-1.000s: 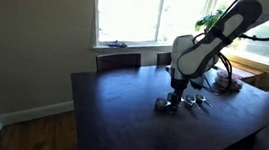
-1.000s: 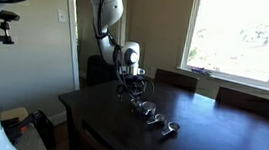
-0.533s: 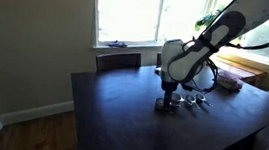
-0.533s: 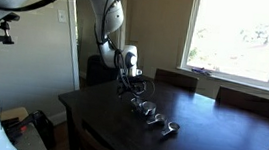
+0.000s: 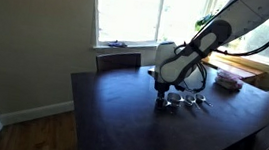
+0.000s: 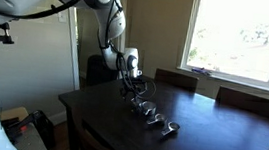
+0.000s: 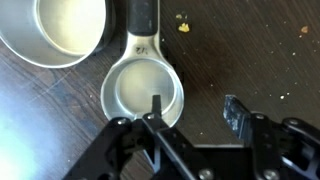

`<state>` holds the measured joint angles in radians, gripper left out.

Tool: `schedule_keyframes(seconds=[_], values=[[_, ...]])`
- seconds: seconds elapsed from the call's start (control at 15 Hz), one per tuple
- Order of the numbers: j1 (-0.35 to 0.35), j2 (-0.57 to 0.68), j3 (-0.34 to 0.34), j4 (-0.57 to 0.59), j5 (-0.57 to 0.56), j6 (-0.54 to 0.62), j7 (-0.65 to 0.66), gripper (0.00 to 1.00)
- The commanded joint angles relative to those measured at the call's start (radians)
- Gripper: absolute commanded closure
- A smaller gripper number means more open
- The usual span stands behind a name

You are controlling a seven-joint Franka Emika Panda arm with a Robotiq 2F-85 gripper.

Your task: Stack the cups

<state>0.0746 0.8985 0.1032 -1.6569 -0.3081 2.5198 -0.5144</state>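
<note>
One hand (image 7: 194, 108) finger (image 7: 156, 112) seemingly inside the handled cup (image 7: 130, 92).

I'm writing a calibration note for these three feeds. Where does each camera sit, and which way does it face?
Exterior view: off the table, facing the windows; the arm reaches down from upper right to the cups.
Exterior view: off another side, window at right; the arm enters from upper left.
Wrist view: looks straight down on a cup; the tool shows at the bottom.
Shared: both exterior views show table, arm and cups.
</note>
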Motion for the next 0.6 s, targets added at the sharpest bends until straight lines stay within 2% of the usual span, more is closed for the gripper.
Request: schedule_keyframes(seconds=[0.0,0.07,0.2,0.27,0.4,0.53], values=[[-0.009,0.041,0.003,0.048,-0.017,0.008,-0.027,0.21],[-0.011,0.049,0.003,0.058,-0.017,0.009,-0.032,0.15],[-0.017,0.061,0.002,0.067,-0.015,0.011,-0.038,0.16],[-0.020,0.064,0.003,0.067,-0.015,0.015,-0.040,0.41],[-0.023,0.056,0.001,0.049,-0.018,0.031,-0.041,0.42],[-0.024,0.026,0.000,0.006,-0.025,0.065,-0.041,0.55]])
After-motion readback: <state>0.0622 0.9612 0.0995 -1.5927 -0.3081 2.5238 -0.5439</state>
